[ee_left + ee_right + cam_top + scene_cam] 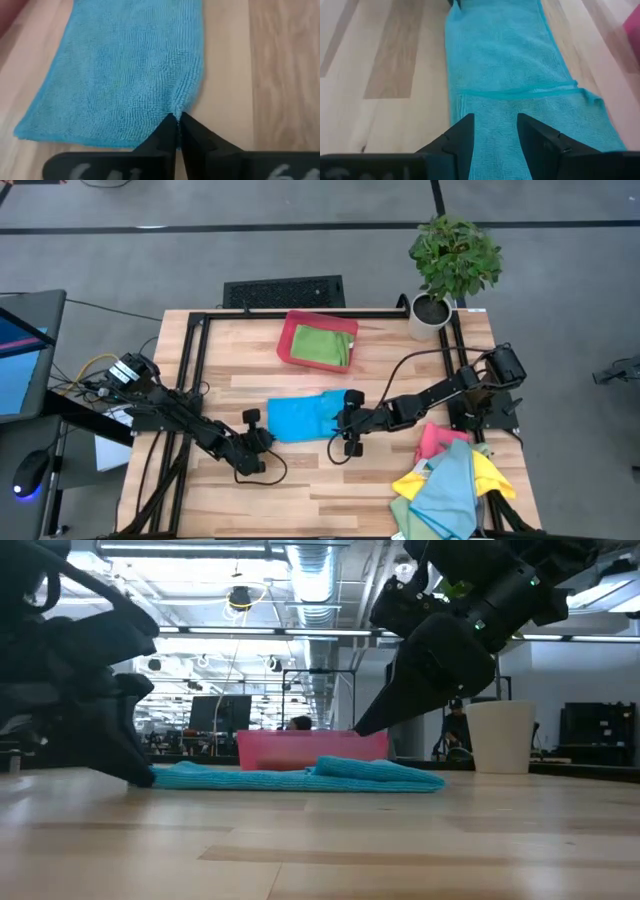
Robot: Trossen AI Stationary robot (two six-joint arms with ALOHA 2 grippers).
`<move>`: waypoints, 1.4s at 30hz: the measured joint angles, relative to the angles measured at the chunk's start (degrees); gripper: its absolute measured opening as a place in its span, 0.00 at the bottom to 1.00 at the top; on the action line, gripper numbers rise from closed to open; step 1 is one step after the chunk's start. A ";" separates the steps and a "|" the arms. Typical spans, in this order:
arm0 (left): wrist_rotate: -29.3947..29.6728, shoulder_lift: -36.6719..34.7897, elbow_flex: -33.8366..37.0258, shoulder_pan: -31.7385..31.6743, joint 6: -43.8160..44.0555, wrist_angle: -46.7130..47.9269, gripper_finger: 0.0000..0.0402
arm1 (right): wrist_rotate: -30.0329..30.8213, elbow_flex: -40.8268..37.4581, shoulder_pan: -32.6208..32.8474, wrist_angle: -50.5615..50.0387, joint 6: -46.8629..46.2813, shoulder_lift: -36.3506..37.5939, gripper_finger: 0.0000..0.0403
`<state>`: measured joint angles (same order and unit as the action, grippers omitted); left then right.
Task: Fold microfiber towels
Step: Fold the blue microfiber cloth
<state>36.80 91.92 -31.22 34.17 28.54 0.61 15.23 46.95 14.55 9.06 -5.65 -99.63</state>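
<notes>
High view first: the wooden table [330, 485] carries everything, with both dark arms reaching in toward its middle, where the blue towel [300, 417] lies flat as a long, partly folded strip. Behind it sits the red tray [286, 340] holding a green towel [322, 345], folded to fit inside, which looks like where finished cloths go. At the near right corner a loose pile of towels [447, 480] in pink, yellow, light blue and green waits, apparently the work still to do, and a potted plant [452, 265] stands at the far right edge, well apart from the action. The left gripper [177, 121] sits at the blue towel's left end with its fingers pressed together on the hem at a corner, a pinch that seems meant to lift that end for the next fold. The right gripper [495, 134] hovers low over the opposite end, fingers apart and straddling the cloth without closing on it; my guess is that it is lining up to take the matching corner so both ends rise evenly. Up close, the blue towel shows a fine looped pile, a stitched border, and one doubled layer crossing its width near the right gripper.
</notes>
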 joint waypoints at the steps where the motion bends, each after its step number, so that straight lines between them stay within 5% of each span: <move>1: -0.02 0.00 -0.68 -0.15 -0.73 -0.06 0.01 | -0.04 -0.35 -0.07 0.38 -0.09 0.00 0.43; 20: -1.01 -0.07 -17.38 -7.27 -21.16 6.10 0.01 | 0.00 -1.05 -1.16 9.38 -1.91 -10.05 0.43; 30: -12.62 0.04 -19.83 -14.45 -30.45 0.86 0.01 | -0.27 -1.26 -1.08 10.25 -1.88 -9.70 0.43; 42: -18.82 3.56 -20.00 -17.77 -34.09 -6.71 0.00 | -0.33 -1.17 -0.99 10.31 -1.42 -8.65 0.43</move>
<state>17.97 95.48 -51.22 16.40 -5.54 -6.10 14.90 45.78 13.56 19.37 -7.07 -108.28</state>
